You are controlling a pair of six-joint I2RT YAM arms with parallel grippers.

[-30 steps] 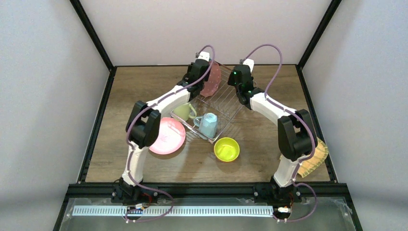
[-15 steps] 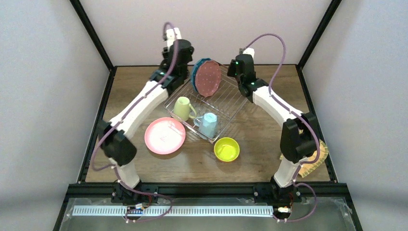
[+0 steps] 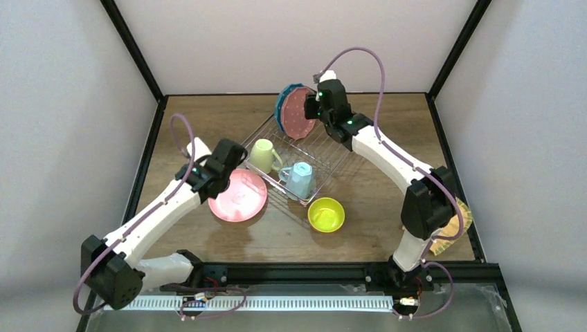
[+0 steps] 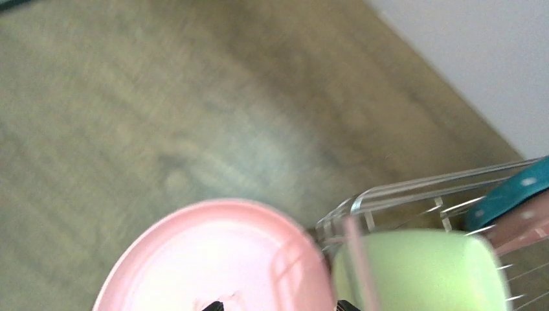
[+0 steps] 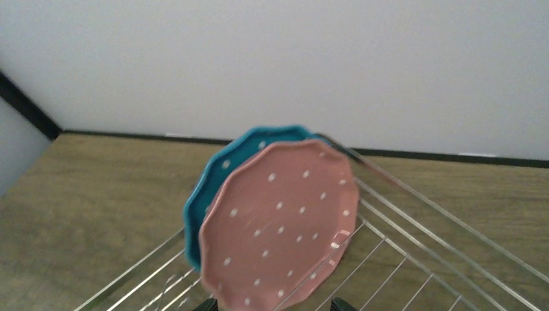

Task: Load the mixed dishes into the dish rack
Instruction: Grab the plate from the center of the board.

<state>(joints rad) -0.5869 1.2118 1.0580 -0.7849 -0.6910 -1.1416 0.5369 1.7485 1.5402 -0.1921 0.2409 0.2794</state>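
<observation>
Dish rack, mid-tabletop: two dotted plates upright, teal plate behind pink dotted plate; two mugs, green mug, blue mug. Outside: one plain pink plate, one lime bowl, one checked cloth. Left hand, right hand: fingers apart, empty.

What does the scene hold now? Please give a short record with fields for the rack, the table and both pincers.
In rack: dotted pink plate standing in front of blue plate; green mug; blue mug
On table: pink plate; lime bowl; checked cloth
Left pincer: open, empty
Right pincer: open, empty
</observation>
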